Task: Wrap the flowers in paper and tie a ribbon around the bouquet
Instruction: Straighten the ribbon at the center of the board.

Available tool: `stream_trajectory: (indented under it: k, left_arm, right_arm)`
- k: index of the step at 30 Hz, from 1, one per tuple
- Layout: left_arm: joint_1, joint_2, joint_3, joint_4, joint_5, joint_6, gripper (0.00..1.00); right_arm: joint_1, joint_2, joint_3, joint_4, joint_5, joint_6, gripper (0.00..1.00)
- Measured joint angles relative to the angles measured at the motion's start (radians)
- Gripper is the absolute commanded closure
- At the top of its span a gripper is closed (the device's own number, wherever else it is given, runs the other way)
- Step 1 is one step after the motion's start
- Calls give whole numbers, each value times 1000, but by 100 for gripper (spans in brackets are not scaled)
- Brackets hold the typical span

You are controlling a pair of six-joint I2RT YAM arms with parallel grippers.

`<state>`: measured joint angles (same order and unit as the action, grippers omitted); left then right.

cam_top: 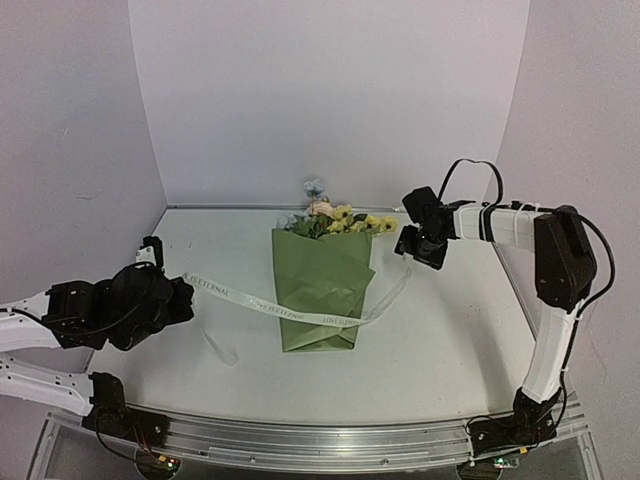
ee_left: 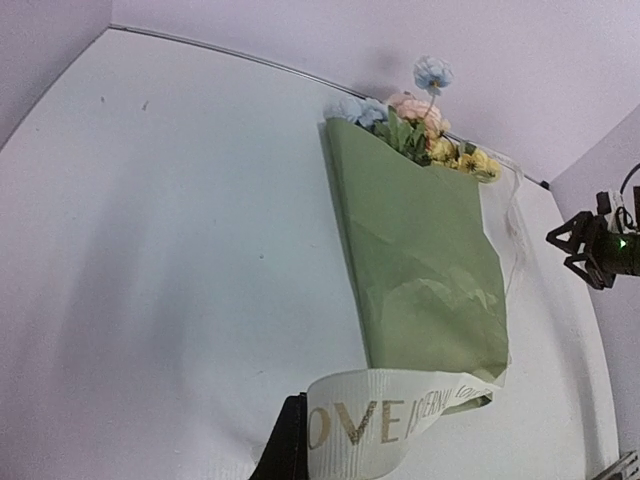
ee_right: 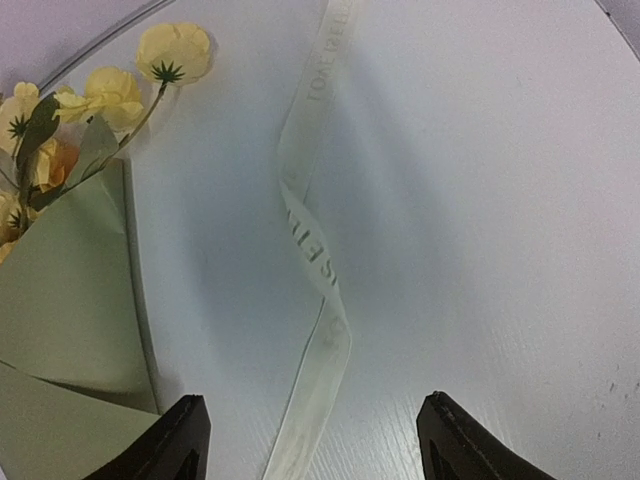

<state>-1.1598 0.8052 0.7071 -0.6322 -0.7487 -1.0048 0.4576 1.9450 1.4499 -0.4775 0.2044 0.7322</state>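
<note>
The bouquet [cam_top: 318, 290] lies mid-table, olive paper [ee_left: 420, 250] wrapped as a cone, with the flowers [cam_top: 340, 220] at the far end. The cream lettered ribbon [cam_top: 230, 293] runs from my left gripper [cam_top: 185, 290] across the lower part of the cone, then up the right side toward my right gripper [cam_top: 415, 250]. The left gripper [ee_left: 305, 440] is shut on the ribbon [ee_left: 390, 420], close to the camera. My right gripper [ee_right: 315, 450] hangs open above the table. The ribbon [ee_right: 315, 250] lies loose between its fingers [ee_right: 170, 440], beside the paper edge [ee_right: 70, 300] and yellow blooms [ee_right: 120, 85].
White walls close in the table at the back and both sides. A metal rail [cam_top: 320, 440] runs along the near edge by the arm bases. The ribbon's loose tail [cam_top: 222, 348] lies on the table left of the bouquet's lower end.
</note>
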Motion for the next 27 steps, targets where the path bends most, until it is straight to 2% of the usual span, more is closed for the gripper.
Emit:
stream_trajectory:
  k: [11, 19, 27]
  left_arm:
    - [0, -98, 33, -177, -127, -52, 100]
    - [0, -107, 65, -202, -165, -50, 100]
    - [0, -107, 87, -216, -185, -43, 100]
  right_arm:
    - [-10, 222, 187, -20, -100, 13, 31]
    - [4, 245, 190, -41, -123, 32, 35]
    - [69, 247, 171, -54, -124, 53, 41]
